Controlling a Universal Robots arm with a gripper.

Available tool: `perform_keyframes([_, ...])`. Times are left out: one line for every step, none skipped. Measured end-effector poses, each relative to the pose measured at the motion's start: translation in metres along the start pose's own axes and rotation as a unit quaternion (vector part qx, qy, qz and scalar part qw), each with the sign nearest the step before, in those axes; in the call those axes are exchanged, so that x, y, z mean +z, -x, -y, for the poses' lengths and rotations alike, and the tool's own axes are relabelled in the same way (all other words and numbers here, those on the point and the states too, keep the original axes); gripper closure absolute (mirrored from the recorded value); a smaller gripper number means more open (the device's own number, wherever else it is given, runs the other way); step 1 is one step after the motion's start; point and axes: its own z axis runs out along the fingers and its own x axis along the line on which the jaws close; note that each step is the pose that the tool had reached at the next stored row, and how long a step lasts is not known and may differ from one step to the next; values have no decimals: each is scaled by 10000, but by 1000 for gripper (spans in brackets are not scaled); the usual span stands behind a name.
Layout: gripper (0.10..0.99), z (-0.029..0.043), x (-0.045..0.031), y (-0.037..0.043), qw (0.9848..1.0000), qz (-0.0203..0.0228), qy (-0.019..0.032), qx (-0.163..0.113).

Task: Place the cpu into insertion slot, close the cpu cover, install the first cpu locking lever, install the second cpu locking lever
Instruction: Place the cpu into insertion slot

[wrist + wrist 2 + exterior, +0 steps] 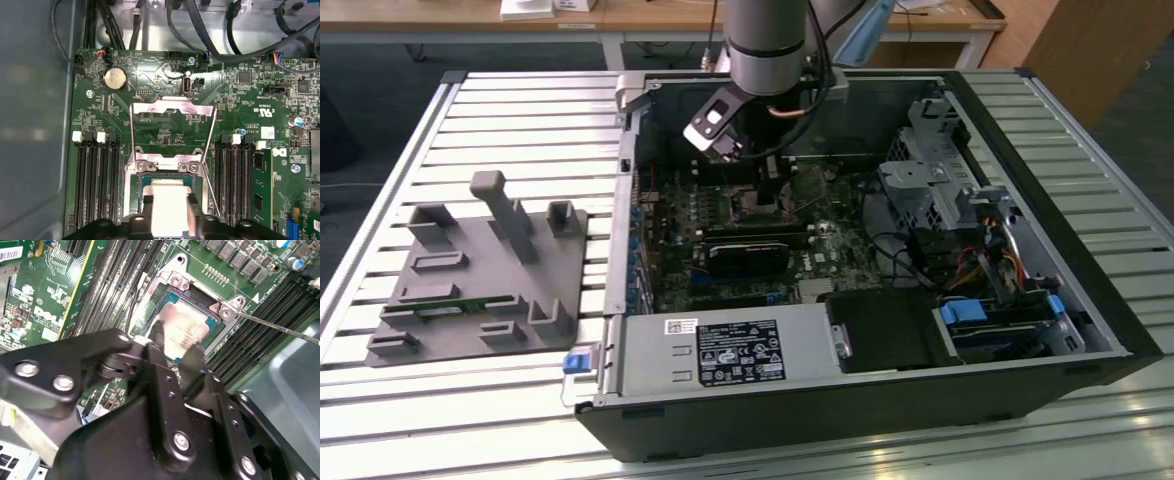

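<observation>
Gripping: I read the two fingers (145, 207) as closed in on opposite edges of the cpu (170, 197), spread no wider than the chip; its silver top shows between them in both wrist views
Cpu place: down at the insertion slot (141, 186), inside its rim; I cannot tell whether it lies fully seated
Cover: the cpu cover (172, 106) is folded back from the slot on its hinge side, and I see green board through its window
Lever: one thin locking lever (280, 329) sticks out free from a corner of the slot, slanting across the memory slots (97, 185), not latched
Counts: two fingers, one cpu, one slot, one cover, one lever I can pick out for sure, two banks of memory slots, one coin cell (114, 79)
Arm: in the exterior view the arm (767, 40) drops into the open computer case (1107, 330), over the part of the board toward the exterior view's left
Edges: a bank of memory slots runs just beside the slot on each of two sides; the grey case wall (35, 150) is near, just past one bank
Open room: with the cover back, the top of the slot is uncovered apart from the fingers and chip
Counter: the slatted counter (520, 100) carries the case and, apart from it on the exterior view's left, one grey fixture (480, 270)
</observation>
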Motion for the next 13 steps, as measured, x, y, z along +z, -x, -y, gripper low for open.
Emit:
perform_keyframes([729,-8,-4,0,10000,-6,-20,0])
perform_keyframes([729,-13,-10,0,10000,-11,-33,0])
perform_keyframes([784,-16,-18,0,10000,-15,-43,0])
perform_keyframes([843,-20,-28,0,10000,-18,-55,1])
perform_keyframes([902,-24,-36,0,10000,-21,-67,0])
perform_keyframes([961,-27,-41,0,10000,-24,-76,0])
perform_keyframes([961,-30,-45,0,10000,-26,-84,1])
perform_keyframes([961,-30,-48,0,10000,-26,-86,1])
perform_keyframes([980,-30,-50,0,10000,-27,-86,1])
perform_keyframes([980,-30,-53,0,10000,-27,-87,1])
perform_keyframes([980,-31,-57,1,10000,-27,-88,1])
perform_keyframes([980,-32,-65,1,10000,-27,-89,1])
perform_keyframes([980,-32,-72,1,10000,-28,-90,1])
